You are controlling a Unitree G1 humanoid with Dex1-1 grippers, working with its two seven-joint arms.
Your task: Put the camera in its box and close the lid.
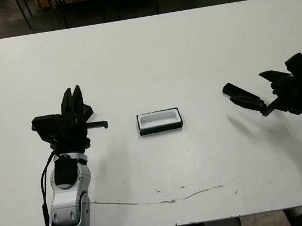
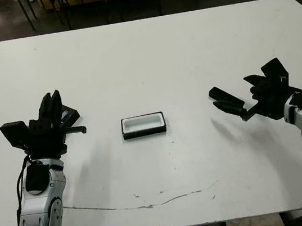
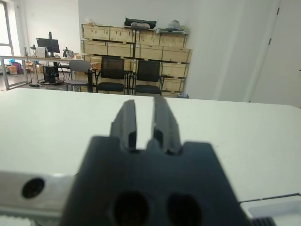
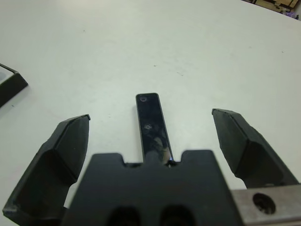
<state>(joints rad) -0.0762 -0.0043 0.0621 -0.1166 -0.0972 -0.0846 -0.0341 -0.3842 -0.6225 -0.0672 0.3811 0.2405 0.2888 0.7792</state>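
Black right hand (image 4: 150, 136) wide open, camera (image 4: 153, 128) between its fingers.

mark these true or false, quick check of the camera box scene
1. The box is open, white lining showing. True.
2. The camera is already in the box. False: it lies on the table, between the right tool's fingers.
3. The right tool is open. True.
4. The left tool is touching the box. False: it is clear of the box, off to the robot's left of it.
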